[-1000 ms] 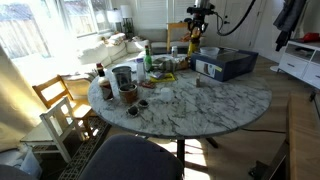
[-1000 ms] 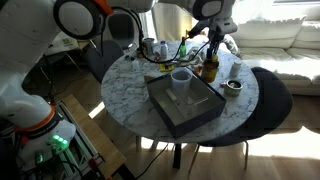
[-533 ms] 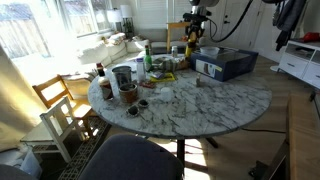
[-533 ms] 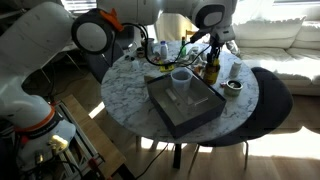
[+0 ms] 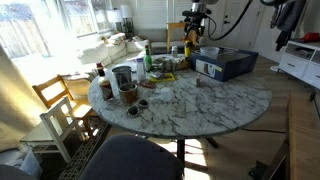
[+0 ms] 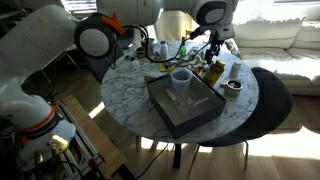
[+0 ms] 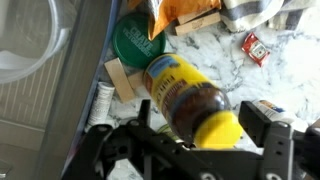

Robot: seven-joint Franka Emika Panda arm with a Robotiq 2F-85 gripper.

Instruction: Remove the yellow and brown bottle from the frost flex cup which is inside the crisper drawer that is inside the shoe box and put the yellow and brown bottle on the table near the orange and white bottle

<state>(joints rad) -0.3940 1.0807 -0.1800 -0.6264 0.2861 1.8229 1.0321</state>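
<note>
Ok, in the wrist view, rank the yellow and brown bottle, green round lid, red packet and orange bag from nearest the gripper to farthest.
1. yellow and brown bottle, centre, between the jaws of the gripper.
2. green round lid, upper left, and red packet, upper right: too close to call.
3. orange bag, at the top edge.

shoe box [image 6: 198,120]: my wrist view's left edge cut most of it off.
yellow and brown bottle [image 7: 185,95]: label print was blurred; I couldn't read it.
gripper [image 5: 193,42]: open around the yellow and brown bottle.
</note>
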